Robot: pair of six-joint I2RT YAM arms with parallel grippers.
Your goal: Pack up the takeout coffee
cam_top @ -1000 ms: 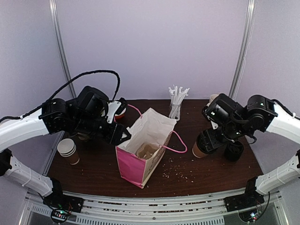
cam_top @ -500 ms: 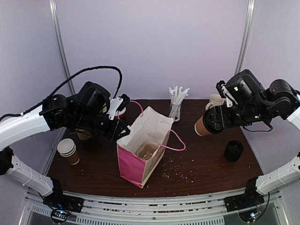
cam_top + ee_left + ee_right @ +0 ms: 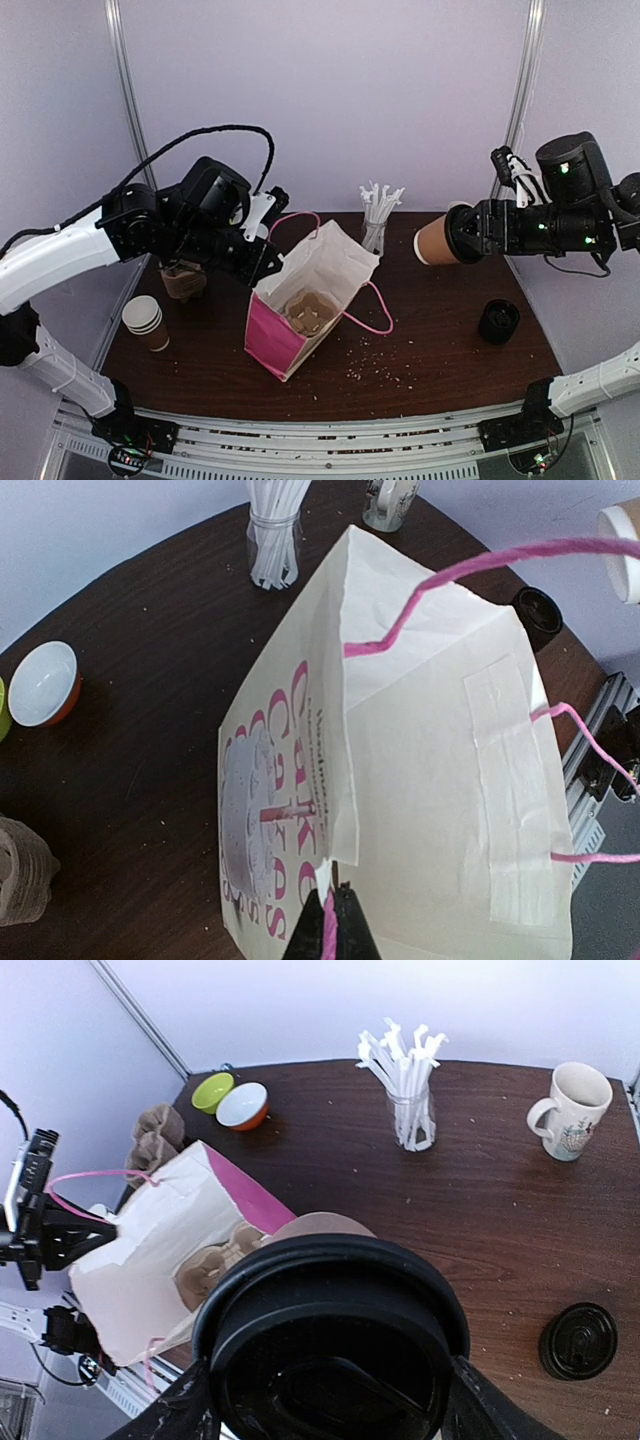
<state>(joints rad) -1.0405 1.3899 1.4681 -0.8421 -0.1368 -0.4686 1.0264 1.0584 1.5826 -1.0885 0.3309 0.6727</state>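
1. Two arms work over one dark wooden table [image 3: 450, 350]. Its near edge runs along a metal rail, and pale walls close in the far side.
2. Open room: the widest bare stretch of tabletop, scattered with crumbs, lies between the paper bag [image 3: 300, 320] and the stack of black lids [image 3: 498, 320] at the right.
3. The paper bag stands mid-table, tilted, with its mouth open upward. A cardboard cup carrier [image 3: 308, 312] lies inside it. The bag's side is pink.
4. Lettering: large pink letters on the bag's white panel appear to read "Cake". The finer print under them is too small to read.
5. The left gripper [image 3: 330, 925] is clenched on the pink cord handle [image 3: 470, 565] at the bag's rim. The cord runs between its closed fingers.
6. The right gripper [image 3: 462, 238] grasps the takeout coffee [image 3: 432, 241] at its black-lidded end. The cup is held in the air on its side, its base pointing left toward the bag. It is above the right rear of the table, well apart from the bag.
7. A glass jar of white straws [image 3: 378, 215] stands at the rear centre, just behind the bag.
8. A white mug [image 3: 572, 1110] stands at the right rear corner. Its print is unreadable.
9. A stack of lidless cups [image 3: 145, 322] stands near the left edge, with a second cardboard carrier [image 3: 183, 280] behind it.
10. An orange bowl [image 3: 243, 1105] and a green bowl [image 3: 211, 1091] touch at the left rear corner.
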